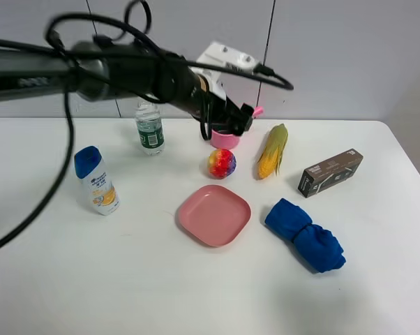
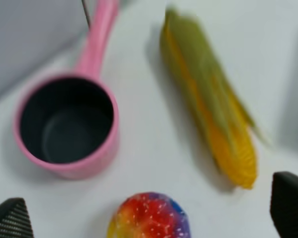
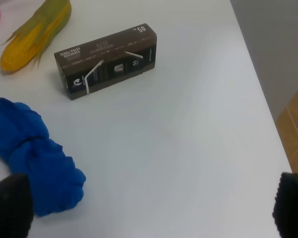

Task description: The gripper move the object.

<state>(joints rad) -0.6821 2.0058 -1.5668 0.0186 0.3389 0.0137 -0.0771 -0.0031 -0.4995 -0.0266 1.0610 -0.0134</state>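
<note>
left gripper [image 1: 232,120] is held over the pink saucepan [image 1: 224,138] at the far middle of the white table [image 1: 126,279]. its jaws are spread wide and nothing is gripped. the rainbow ball [image 1: 222,163] is seen on the table just near of the gripper, untouched, between saucepan and pink plate [image 1: 214,214], with the corn cob [image 1: 273,150] to its right. right gripper [image 3: 151,208] is likewise spread.

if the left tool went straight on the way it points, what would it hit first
Most likely the rainbow ball, lying between the open fingers of the left tool; the pink saucepan and corn lie beyond. Depth is uncertain.
</note>
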